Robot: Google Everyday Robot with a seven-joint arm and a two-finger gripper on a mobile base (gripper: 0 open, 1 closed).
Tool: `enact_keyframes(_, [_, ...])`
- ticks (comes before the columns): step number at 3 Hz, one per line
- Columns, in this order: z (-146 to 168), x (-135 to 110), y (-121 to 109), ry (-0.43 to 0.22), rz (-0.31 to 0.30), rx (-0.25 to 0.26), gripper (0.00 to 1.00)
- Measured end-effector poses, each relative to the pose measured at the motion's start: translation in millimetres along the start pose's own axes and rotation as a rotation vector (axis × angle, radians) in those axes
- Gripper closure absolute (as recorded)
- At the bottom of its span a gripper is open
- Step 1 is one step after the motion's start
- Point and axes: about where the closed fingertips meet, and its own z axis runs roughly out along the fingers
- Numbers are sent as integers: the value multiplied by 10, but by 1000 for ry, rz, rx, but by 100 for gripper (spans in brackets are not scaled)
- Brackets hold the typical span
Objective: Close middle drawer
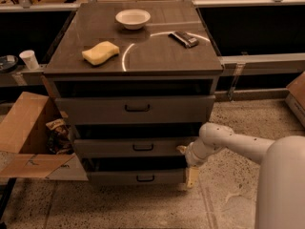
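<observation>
The middle drawer (138,147) sits second from the top in the grey cabinet (215,87) at the scene's centre, with a dark gap showing above its low front and a small dark handle at its middle. The gripper (187,162) is at the right end of that front. Its fingers (192,176) are apart: one tip is at the drawer's right end and the other hangs lower, beside the right edge of the bottom drawer (143,178). The white arm (238,144) reaches in from the near right. The top drawer (137,109) also has a dark gap above it. On the table (157,56) lie a yellow sponge (100,52) to the left, a white bowl (133,18) at the far side and a dark flat thing (184,38) to the right. An open box (24,128) stands on the floor left of the cabinet, and a white cup (29,59) stands further back.
</observation>
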Motion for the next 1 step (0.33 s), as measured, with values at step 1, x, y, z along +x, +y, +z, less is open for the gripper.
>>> enact_keyframes(1, [11, 9, -12, -17, -7, -2, 0])
